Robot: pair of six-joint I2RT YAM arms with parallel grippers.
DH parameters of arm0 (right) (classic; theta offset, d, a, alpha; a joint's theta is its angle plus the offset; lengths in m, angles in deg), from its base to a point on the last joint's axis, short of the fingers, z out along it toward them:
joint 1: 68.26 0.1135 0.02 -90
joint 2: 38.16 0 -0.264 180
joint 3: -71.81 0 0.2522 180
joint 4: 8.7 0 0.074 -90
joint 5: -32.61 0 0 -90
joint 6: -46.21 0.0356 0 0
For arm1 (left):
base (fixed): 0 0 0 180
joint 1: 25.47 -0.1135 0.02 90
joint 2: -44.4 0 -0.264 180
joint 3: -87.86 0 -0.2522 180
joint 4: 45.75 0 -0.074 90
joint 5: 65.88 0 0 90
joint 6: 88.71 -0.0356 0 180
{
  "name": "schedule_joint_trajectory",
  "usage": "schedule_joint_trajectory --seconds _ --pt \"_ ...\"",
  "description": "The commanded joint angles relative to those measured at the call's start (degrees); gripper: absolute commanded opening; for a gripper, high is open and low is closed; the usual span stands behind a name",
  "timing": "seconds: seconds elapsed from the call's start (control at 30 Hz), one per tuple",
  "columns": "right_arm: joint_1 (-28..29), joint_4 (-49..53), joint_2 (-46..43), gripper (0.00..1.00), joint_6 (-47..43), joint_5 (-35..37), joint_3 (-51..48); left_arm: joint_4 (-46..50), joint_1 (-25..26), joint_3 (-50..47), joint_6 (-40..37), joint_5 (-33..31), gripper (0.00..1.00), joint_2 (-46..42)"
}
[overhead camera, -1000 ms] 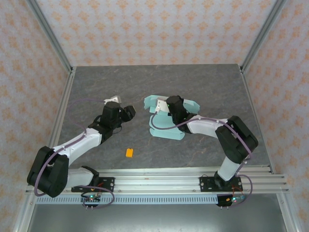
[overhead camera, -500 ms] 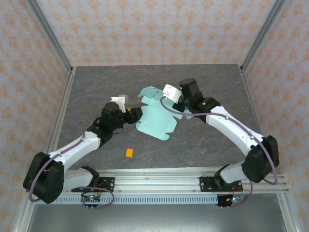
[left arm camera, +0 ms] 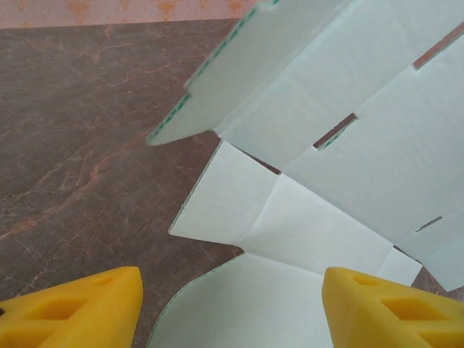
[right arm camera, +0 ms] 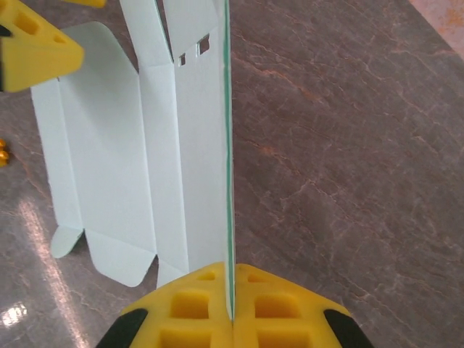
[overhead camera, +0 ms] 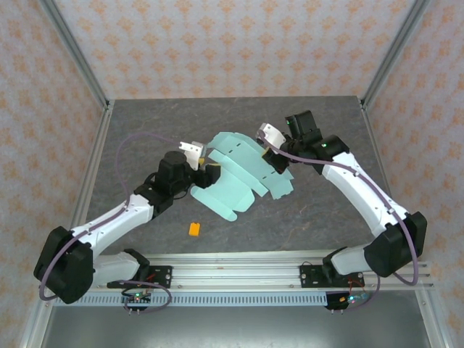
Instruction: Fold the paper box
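Top external: unfolded paper box (overhead camera: 239, 177) sits mid-frame, one edge lifted; right gripper (right arm camera: 231, 279) pinches that edge; left gripper (left arm camera: 232, 283) gapes empty beside it; folding's barely begun, next needs left catching a flap, I reckon.

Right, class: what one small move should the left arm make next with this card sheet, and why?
Probably ease the left end effector forward and close on the near flap. The right end effector is shut on one edge of the paper box, holding the sheet partly raised, while the left one is open with the flap just ahead, ungripped.
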Motion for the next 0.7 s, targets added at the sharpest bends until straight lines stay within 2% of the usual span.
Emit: schedule_joint_trajectory --seconds 0.0,0.2,0.4,0.53,0.67 --pt "-0.4 1.0 -1.2 0.00 1.7 -5.3 1.2 0.4 0.0 2.4 -1.9 0.4 0.67 2.0" --pt "-0.5 1.4 -0.8 0.00 2.0 -5.7 1.8 -1.6 0.0 4.8 -2.5 1.3 0.67 5.5" --pt "-0.5 0.9 0.8 0.00 5.1 -3.7 3.3 -7.5 0.1 2.5 -1.5 7.0 0.54 4.1" --pt "-0.6 0.9 2.2 0.00 6.2 -3.7 4.1 -9.8 0.1 0.4 -3.4 10.9 0.43 2.0" --pt "-0.6 1.5 3.1 0.00 7.1 -4.6 5.0 -9.8 0.1 -0.1 -5.8 15.1 0.39 1.0"
